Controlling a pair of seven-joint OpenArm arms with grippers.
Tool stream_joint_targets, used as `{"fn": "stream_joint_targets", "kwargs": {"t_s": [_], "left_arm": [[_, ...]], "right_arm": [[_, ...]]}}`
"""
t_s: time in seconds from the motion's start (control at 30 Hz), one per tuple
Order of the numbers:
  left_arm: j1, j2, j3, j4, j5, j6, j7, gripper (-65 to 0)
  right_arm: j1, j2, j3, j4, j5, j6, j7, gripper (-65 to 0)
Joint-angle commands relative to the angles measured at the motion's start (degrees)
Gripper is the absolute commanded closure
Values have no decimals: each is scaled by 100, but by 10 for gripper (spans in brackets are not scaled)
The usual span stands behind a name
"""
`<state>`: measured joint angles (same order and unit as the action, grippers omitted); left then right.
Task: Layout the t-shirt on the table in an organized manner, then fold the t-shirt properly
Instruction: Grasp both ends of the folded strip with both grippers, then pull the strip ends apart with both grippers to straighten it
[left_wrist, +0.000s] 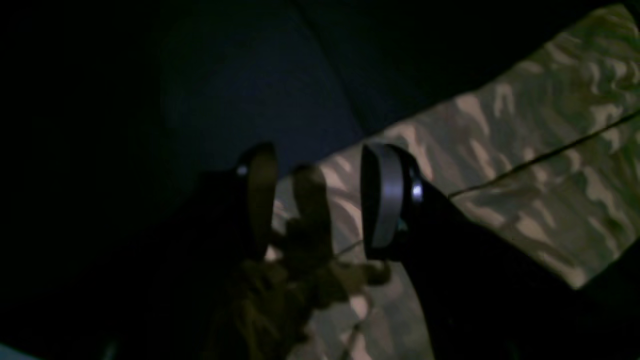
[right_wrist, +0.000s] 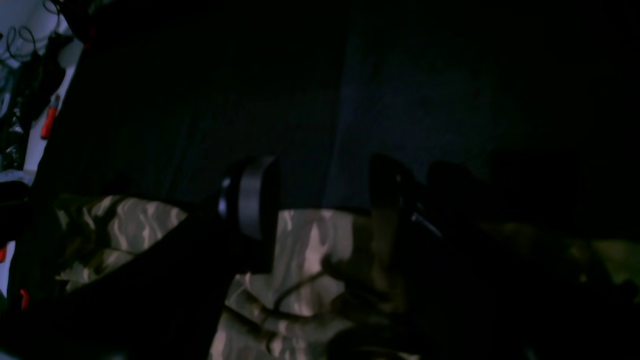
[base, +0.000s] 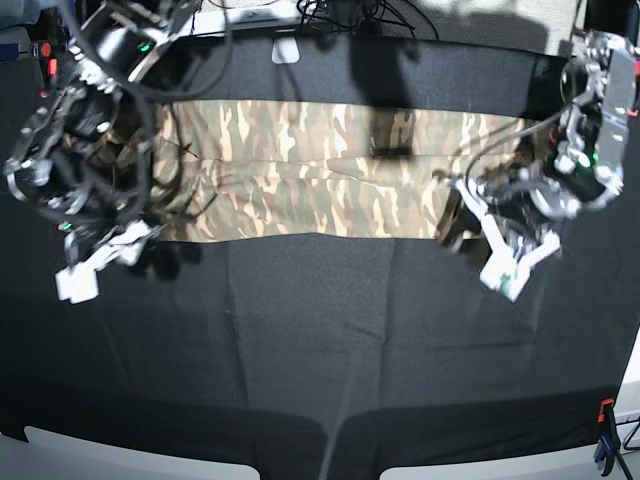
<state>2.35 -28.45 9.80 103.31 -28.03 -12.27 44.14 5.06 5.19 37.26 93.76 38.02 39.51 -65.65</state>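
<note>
Base view shows the t-shirt (base: 320, 170) folded into a long band across the far tabletop (base: 330, 340), each half-open gripper, left gripper (base: 497, 243) and right gripper (base: 112, 248), hovering empty above one end.

Beyond the far edge a pale floor (base: 250, 18) strewn with dark cables (base: 340, 12) is seen; lighting seems dim.

The t-shirt (base: 320, 170) wears tan, beige, brown and olive camouflage streaks, the table (base: 330, 340) matte black cloth, its near-right clamp (base: 604, 410) orange
</note>
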Motion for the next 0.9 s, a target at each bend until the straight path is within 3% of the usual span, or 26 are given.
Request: {"fn": "stream_joint_targets", "kwargs": {"t_s": [0.0,0.17,0.3,0.5,0.7,0.87], "left_arm": [[-44,-76,-44,-177,7,0,-94,-255],[-59,-76,-44,-1373,7,0,-94,-255],[-57,-79,-44,-1731,127,-4,-92,-255],[-55,-120,-44,-1786,767,0,-46,-255],[-42,-317,-44,-1786,763,0,33,-254],[-42,-411,-44,-1786,758,2,35,-255]], "right_arm": [[28,37,15,94,-42,49,129,-282],[-417,35,17,81,-876,49,540,-282],[-695,46,22,-55,-1497,49,997,-282],[-715,382,26,-321,-1716,49,1038,-282],[-717,894,332,-341,-1849,49,1038,-282],[-717,970,474,-490,-1812,49,1062,-282]]}}
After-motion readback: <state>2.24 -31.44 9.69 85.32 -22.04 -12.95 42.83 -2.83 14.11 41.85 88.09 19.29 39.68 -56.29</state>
